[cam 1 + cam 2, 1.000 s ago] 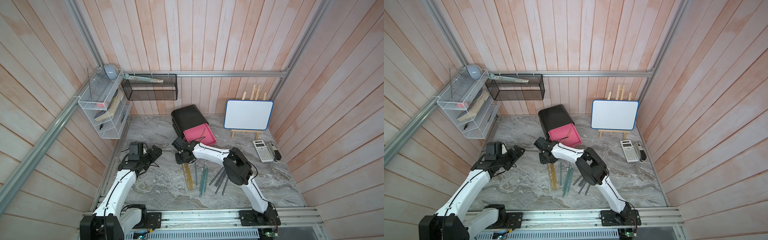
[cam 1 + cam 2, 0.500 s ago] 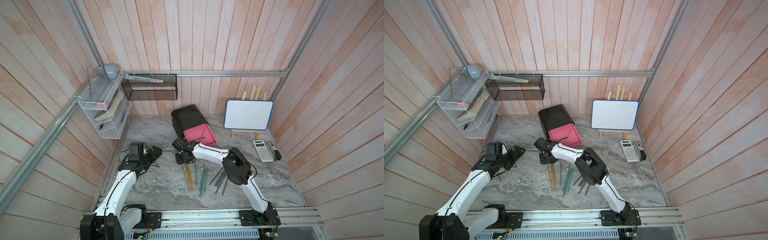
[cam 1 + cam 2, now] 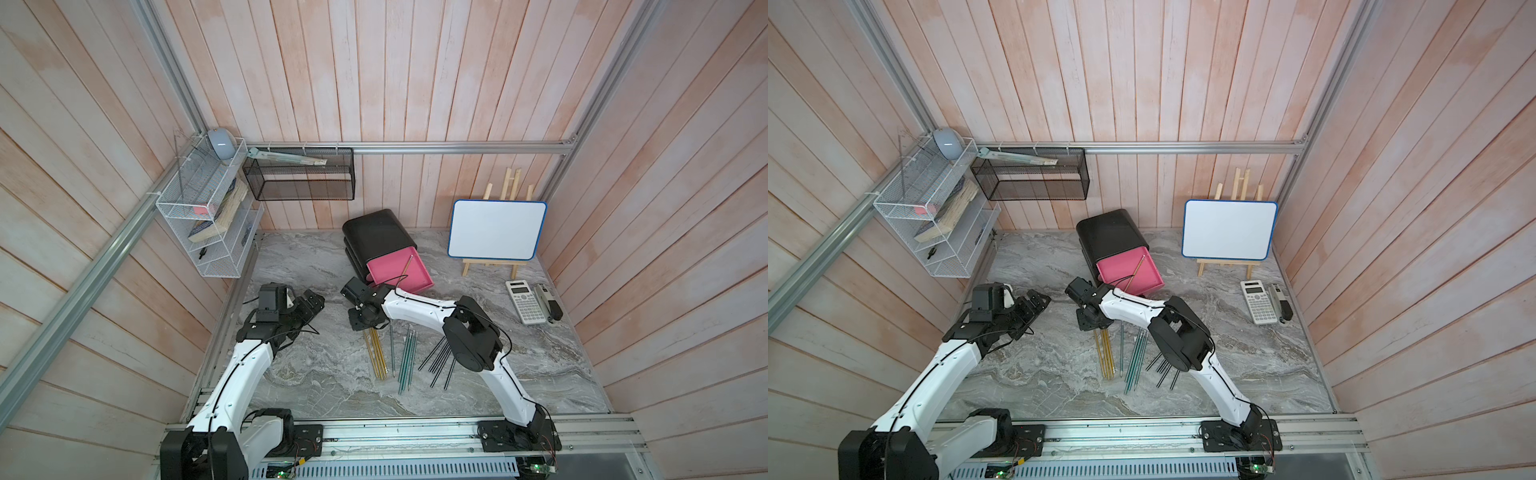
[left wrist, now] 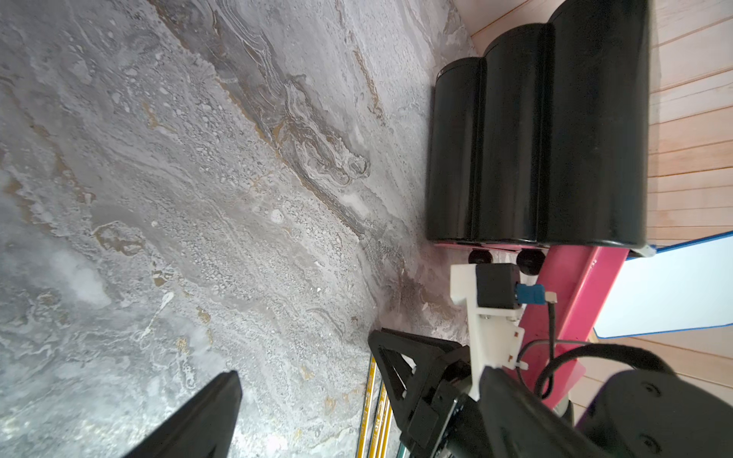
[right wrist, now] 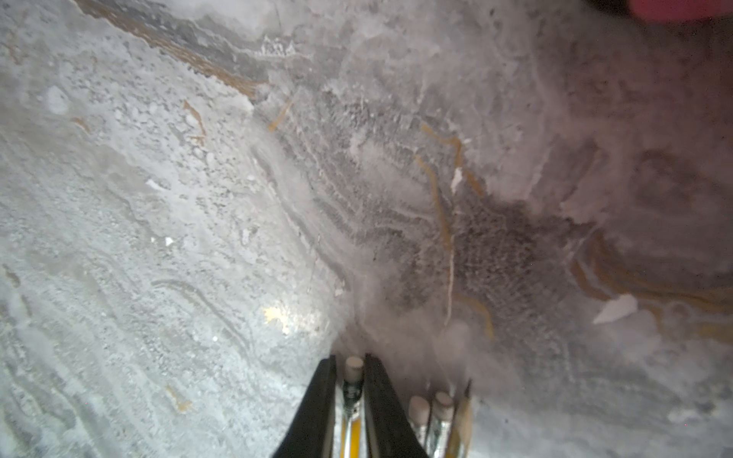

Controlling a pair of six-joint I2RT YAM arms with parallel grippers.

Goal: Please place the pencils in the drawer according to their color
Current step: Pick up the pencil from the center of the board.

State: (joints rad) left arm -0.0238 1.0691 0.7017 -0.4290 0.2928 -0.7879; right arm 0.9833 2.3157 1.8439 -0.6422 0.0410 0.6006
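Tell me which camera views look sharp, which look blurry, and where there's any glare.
Both top views are sharp and evenly lit; the left wrist view is crisp on the table, with sheen on the black cabinet; the right wrist view is hazy, only the yellow pencil inside the right tool fairly clear, plus one bright glint on the table.

Both top views look steeply down over the whole table (image 3: 316, 374); wrist views hug its surface.

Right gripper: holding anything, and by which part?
The right gripper has fingers flanking the eraser end of a yellow wooden pencil on the marble table; actual pinch cannot be told.
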